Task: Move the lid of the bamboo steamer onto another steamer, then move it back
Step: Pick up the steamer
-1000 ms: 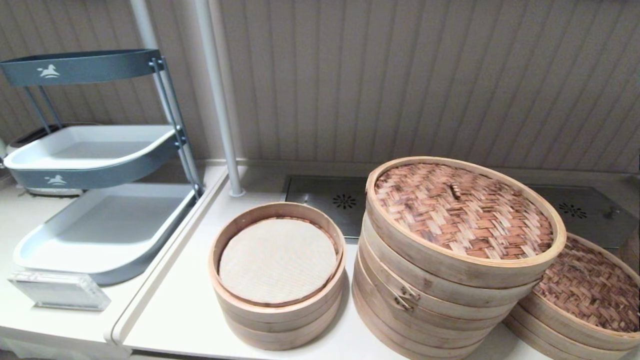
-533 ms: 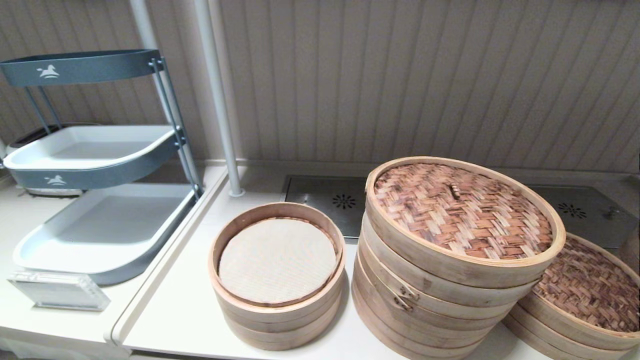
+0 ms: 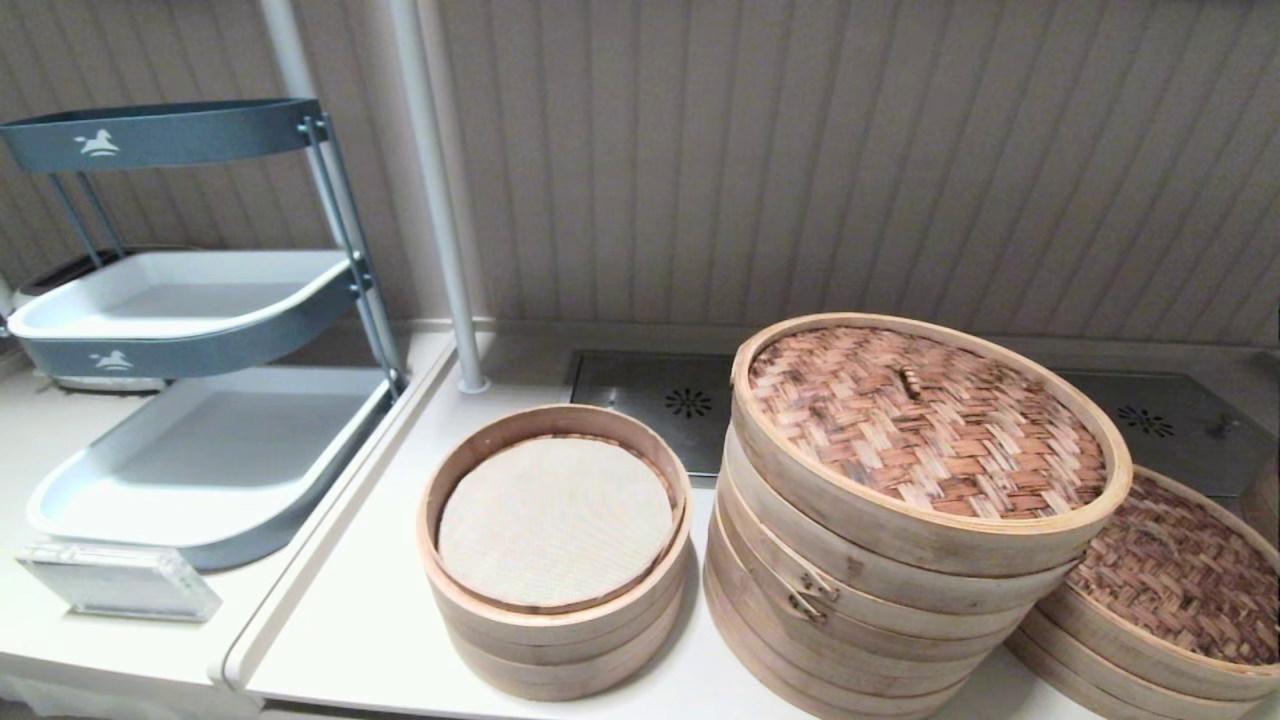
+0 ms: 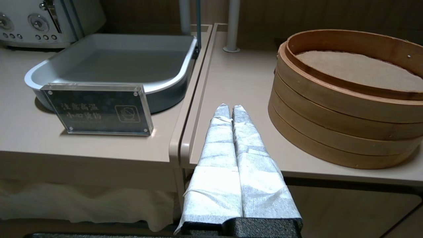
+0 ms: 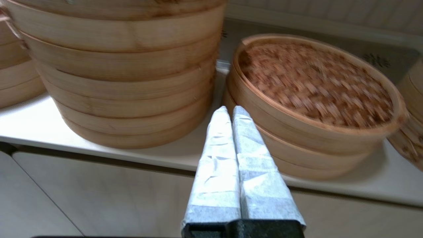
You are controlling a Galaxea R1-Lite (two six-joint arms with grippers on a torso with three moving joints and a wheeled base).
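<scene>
The bamboo steamer lid (image 3: 1180, 580) with dark brown weave lies on the low stack at the far right; in the right wrist view the same lid (image 5: 314, 81) shows beyond the fingertips. The tall, wide steamer (image 3: 900, 520) with the tan-reddish woven lid stands in the middle, its rings (image 5: 115, 66) rising beside the low stack. My right gripper (image 5: 230, 109) is shut and empty, off the counter's front edge, pointing at the gap between the two stacks. My left gripper (image 4: 229, 108) is shut and empty, near the front edge left of the cloth-lined steamer (image 4: 347, 96). Neither gripper appears in the head view.
A smaller steamer with a white cloth liner (image 3: 556, 540) stands left of the tall stack. Grey tiered trays (image 3: 190, 440) and an acrylic sign (image 4: 99, 109) occupy the left counter. A white pole (image 3: 435, 200) rises at the back, with metal drain grilles (image 3: 660, 395) behind the steamers.
</scene>
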